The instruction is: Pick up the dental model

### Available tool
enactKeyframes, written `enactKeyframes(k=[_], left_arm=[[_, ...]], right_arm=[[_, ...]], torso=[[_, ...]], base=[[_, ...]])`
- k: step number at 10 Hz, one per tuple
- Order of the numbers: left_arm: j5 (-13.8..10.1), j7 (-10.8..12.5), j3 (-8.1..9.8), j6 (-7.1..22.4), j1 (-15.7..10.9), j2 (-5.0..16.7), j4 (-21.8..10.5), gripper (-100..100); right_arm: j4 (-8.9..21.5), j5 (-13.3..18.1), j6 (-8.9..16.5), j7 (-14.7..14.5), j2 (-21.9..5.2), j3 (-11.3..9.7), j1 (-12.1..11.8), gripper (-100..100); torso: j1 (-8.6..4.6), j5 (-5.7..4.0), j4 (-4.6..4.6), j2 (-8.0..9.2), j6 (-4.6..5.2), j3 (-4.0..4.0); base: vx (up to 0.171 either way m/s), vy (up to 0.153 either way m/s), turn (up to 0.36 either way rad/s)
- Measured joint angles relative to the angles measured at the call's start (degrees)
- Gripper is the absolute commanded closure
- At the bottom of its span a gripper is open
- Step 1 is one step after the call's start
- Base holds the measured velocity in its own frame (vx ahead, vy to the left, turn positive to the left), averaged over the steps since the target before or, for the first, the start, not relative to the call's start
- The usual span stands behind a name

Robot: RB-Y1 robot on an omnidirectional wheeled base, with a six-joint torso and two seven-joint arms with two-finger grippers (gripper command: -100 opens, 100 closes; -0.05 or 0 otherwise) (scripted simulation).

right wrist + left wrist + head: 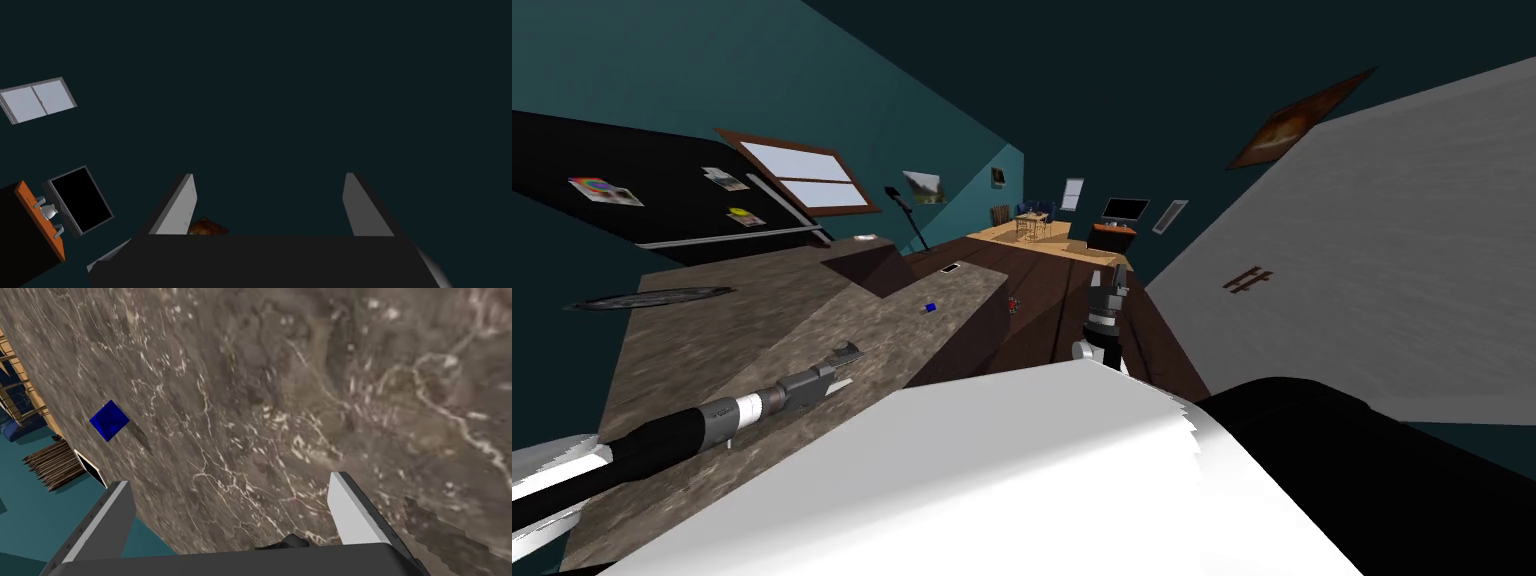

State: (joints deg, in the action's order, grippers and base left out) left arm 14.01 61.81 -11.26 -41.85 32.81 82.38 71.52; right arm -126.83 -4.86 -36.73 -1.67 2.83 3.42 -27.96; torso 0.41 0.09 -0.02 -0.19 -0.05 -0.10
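Plainly, the left hand (230, 515) hovers open over the marbled worktop (310, 388), with nothing between its fingers. Ahead of it, near the worktop's far edge, sits a blue cube (109, 420), and at that edge lies a flat dark slab with a pale rim (92, 469). The danger is closing on the cube by mistake, or nudging it over the edge. The left wrist view gives cube and slab close up. The head view adds a tiny red-and-white thing (1012, 305), probably the dental model, just past the worktop's far corner. It seems to be on the dark floor (1047, 295) but is too small to be sure. The right hand (1112, 283), fingers apart too, is raised over that floor.
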Motion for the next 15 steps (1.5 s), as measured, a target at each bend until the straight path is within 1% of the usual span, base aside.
enactKeyframes(k=[1,2,3,4,5,6,8,9,10,11,12,14,15], left_arm=[[0.17,1.64,-0.75,0.21,0.07,0.72,-2.68,-100],[-0.07,2.36,-0.53,0.85,1.05,1.19,-2.96,-100],[-0.7,3.2,0.0,1.66,2.72,2.29,-3.0,-100],[-1.32,3.87,0.52,2.35,4.59,2.91,-3.6,-100],[-1.35,4.46,0.29,2.42,4.53,3.2,-4.58,-100],[-1.32,5.55,-0.29,2.71,4.35,3.75,-5.44,-100],[-1.18,6.25,-1.03,2.65,4.25,3.37,-7.47,-100],[-0.99,7.14,-2.05,3.16,4.07,3.0,-8.73,-100],[-1.14,8.08,-2.63,3.78,4.67,2.91,-9.18,-100],[-1.17,8.28,-2.68,3.92,4.73,2.93,-9.21,0],[-1.17,8.26,-2.67,3.91,4.72,2.93,-9.2,-100],[-1.07,7.06,-3.04,4.43,4.42,1.01,-9.78,-100],[-1.08,6.86,-3.04,4.48,4.44,0.91,-9.81,100]], right_arm=[[0.0,0.0,0.0,0.0,0.0,0.0,0.0,0],[0.0,0.0,0.0,0.0,0.0,0.01,-0.01,0],[0.0,0.0,0.0,0.0,0.0,0.0,0.0,0],[0.0,0.0,0.0,0.0,0.0,0.0,0.0,0],[0.0,0.0,0.0,0.0,0.0,0.01,-0.01,0],[0.0,0.0,0.0,0.0,0.0,0.0,-0.01,0],[0.0,0.0,0.0,0.0,0.0,0.0,-0.01,0],[0.0,0.0,0.0,0.0,0.0,0.0,-0.01,0],[0.0,0.0,0.0,0.0,0.0,0.01,-0.01,0],[0.0,0.0,0.0,0.0,0.0,0.01,-0.02,0],[0.0,0.0,0.0,0.0,0.01,0.0,-0.01,0],[0.0,0.0,0.0,0.0,0.01,0.0,-0.01,0],[0.0,0.0,0.0,0.0,0.01,0.0,-0.01,0]], torso=[[0.04,0.01,0.0,0.0,-0.01,0.0],[-0.05,0.01,0.0,0.01,-0.08,0.01],[-0.16,-0.03,0.0,0.0,-0.03,0.0],[-0.1,-0.02,-0.01,-0.03,-0.01,-0.02],[-0.12,-0.01,0.0,-0.02,-0.08,-0.01],[-0.17,-0.03,0.0,-0.01,-0.04,-0.01],[-0.23,-0.04,0.01,0.01,-0.04,0.01],[-0.13,-0.01,-0.02,-0.08,-0.01,-0.05],[-0.08,0.0,-0.02,-0.1,-0.05,-0.06],[-0.23,-0.02,0.0,-0.03,-0.09,-0.01],[-0.37,-0.06,0.01,0.04,-0.09,0.02],[-0.42,-0.07,0.0,0.0,-0.09,0.0],[-0.44,-0.09,0.01,0.03,-0.09,0.02]], base=[[0.027,0.082,-0.107],[0.028,0.054,-0.163],[0.037,0.078,-0.323],[0.026,0.073,-0.111],[0.023,0.057,-0.135],[0.017,0.046,-0.079],[0.035,0.059,-0.226],[0.047,0.09,-0.243],[0.016,0.042,-0.04],[0.002,0.006,0.004],[0.013,0.002,-0.039],[0.018,0.0,-0.033],[0.0,0.0,0.0]])
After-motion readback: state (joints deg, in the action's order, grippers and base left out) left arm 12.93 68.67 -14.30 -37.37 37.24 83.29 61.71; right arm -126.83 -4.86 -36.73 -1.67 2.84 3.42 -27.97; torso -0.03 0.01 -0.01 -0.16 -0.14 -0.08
